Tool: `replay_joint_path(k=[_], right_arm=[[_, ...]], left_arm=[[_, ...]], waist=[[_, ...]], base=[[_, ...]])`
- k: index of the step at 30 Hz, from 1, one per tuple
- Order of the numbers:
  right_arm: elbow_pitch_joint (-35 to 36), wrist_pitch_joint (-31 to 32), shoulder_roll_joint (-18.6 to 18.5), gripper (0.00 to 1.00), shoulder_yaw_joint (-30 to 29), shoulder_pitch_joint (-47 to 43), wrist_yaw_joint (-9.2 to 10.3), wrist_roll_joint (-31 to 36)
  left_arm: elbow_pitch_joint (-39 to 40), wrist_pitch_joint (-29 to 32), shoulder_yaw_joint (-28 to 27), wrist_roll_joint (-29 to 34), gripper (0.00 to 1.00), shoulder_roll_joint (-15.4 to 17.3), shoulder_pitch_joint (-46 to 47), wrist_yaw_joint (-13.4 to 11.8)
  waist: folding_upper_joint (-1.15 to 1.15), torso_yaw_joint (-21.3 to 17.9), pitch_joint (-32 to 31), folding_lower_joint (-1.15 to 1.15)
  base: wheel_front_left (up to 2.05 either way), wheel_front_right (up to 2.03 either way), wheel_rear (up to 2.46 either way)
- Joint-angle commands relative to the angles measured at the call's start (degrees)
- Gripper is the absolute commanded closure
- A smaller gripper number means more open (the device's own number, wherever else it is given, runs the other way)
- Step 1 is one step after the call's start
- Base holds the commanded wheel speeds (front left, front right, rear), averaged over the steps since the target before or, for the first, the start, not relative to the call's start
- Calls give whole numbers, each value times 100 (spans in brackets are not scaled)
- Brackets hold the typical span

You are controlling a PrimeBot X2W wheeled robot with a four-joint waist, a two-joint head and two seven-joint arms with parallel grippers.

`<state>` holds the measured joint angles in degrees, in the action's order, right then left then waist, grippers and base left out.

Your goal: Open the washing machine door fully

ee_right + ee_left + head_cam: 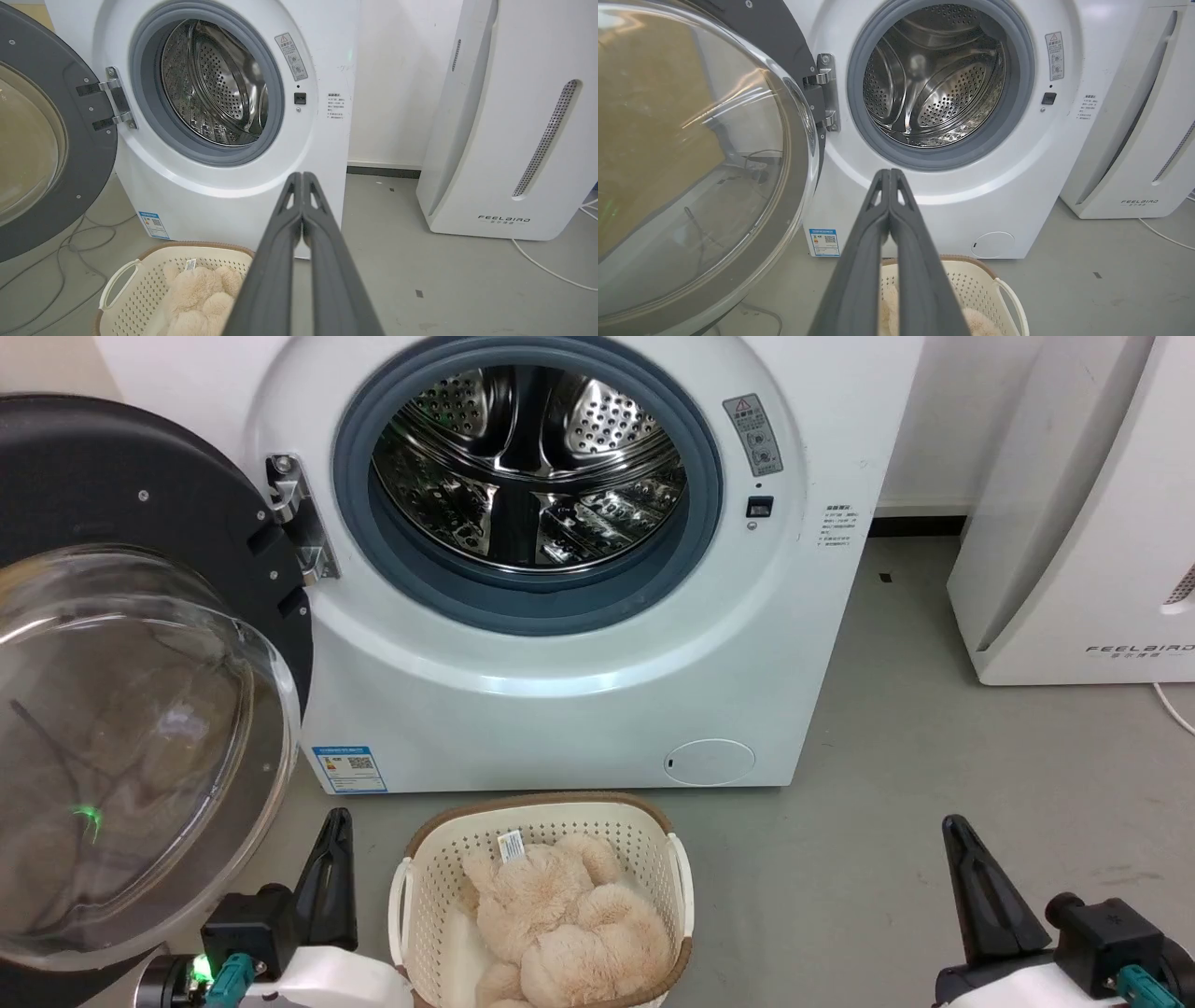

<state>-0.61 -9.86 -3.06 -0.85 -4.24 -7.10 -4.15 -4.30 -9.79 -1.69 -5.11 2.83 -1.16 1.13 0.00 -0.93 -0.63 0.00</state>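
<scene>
The washing machine door [140, 691] stands swung wide on its hinge [299, 518] at the left of the washing machine [579, 709], leaving the steel drum [527, 467] exposed. The left end effector [889, 173] and right end effector [302, 175] hover near, low in front. Each is closed tip to tip, holds nothing and is apart from the door. A basket [415, 859] holding a plush toy [569, 924] sits just before the machine.
</scene>
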Motion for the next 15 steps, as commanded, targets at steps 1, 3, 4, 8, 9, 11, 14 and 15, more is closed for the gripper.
replay_joint_path(k=[1,3,4,8,9,11,14,15], right_arm=[[22,41,7,100,10,100,-13,58],[23,64,8,100,12,108,-14,67],[23,76,8,100,13,112,-14,72],[25,123,8,100,16,128,-15,89],[26,134,8,100,17,132,-16,94],[27,158,9,100,19,140,-16,102],[28,193,9,100,22,152,-17,116],[29,205,9,100,23,156,-17,120]], left_arm=[[33,37,11,56,100,2,39,-37],[42,60,15,67,100,3,41,-39],[47,72,17,73,100,3,42,-39],[67,119,24,96,100,3,46,-43],[72,130,26,101,100,3,47,-44],[82,154,30,112,100,3,49,-46],[97,189,36,129,100,3,52,-49],[102,201,38,135,100,3,53,-50]], waist=[[0,2,1,0],[0,4,3,0],[0,6,4,0],[0,10,7,0],[0,11,7,0],[0,13,9,0],[0,17,11,0],[0,18,12,0]], base=[[0,0,0],[0,0,0],[0,0,0],[0,0,0],[0,0,0],[0,0,0],[0,0,0],[0,0,0]])
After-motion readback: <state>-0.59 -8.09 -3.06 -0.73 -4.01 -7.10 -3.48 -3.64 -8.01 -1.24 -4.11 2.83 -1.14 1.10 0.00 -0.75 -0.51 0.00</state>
